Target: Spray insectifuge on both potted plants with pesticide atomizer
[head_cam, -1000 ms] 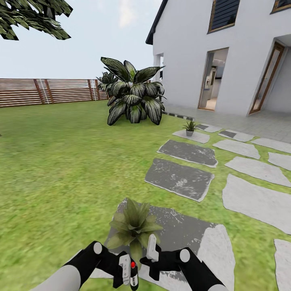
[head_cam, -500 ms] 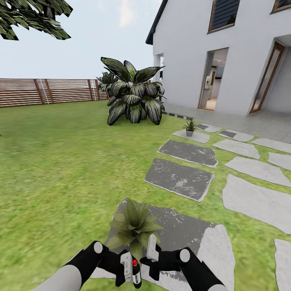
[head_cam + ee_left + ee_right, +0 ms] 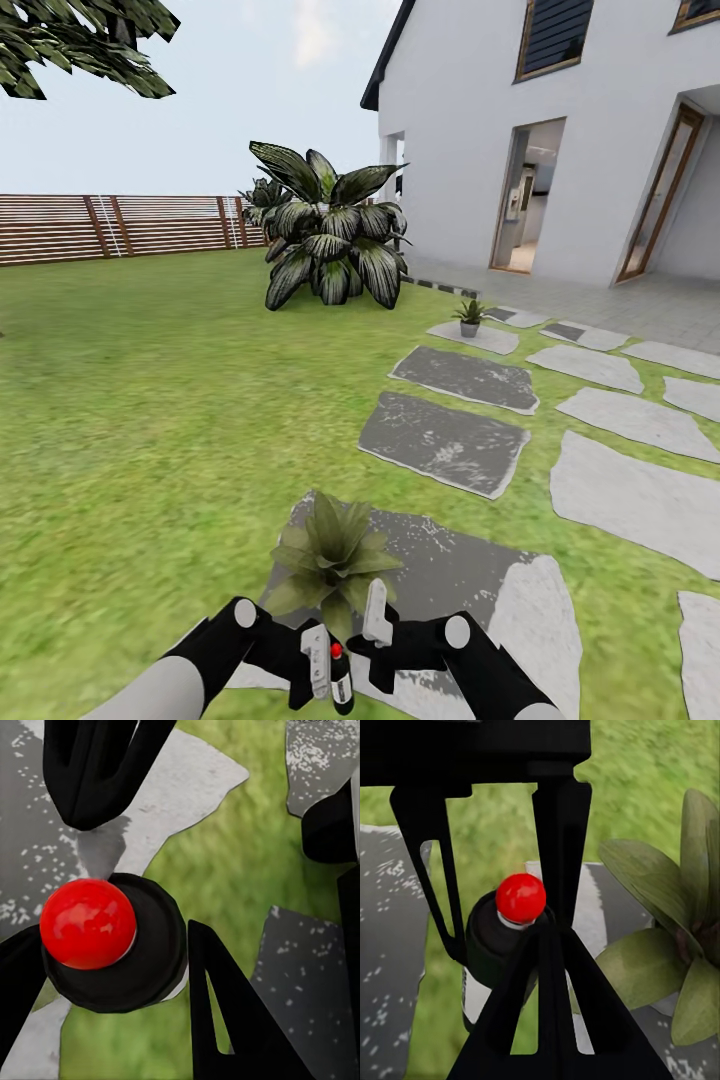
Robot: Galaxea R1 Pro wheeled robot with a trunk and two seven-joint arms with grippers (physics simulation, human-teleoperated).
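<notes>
Left gripper: the left gripper [image 3: 325, 675] is low in the head view, its fingers closed around the pesticide atomizer [image 3: 338, 678], red knob up top.
Left wrist view: the bottle's black cap and red ball [image 3: 88, 922] sit right between the dark fingers [image 3: 225, 1005]. It looks like a firm hold.
Right gripper: the right gripper [image 3: 372, 622] hovers just beside the bottle, fingers closed together, holding nothing that I can see.
Near plant: a potted plant [image 3: 333, 555] sits on a grey stepping stone [image 3: 470, 575], right ahead of both grippers.
Far plant: the second potted plant [image 3: 469, 316] is well apart, up the stone path by the house [image 3: 560, 130].
Risk: both grippers crowd the bottle, so a nudge from the right one could knock it askew or loose.
Risk two: the nozzle's aim is hard to read from here, so spray could miss the leaves and hit stone or grass [image 3: 150, 400].
</notes>
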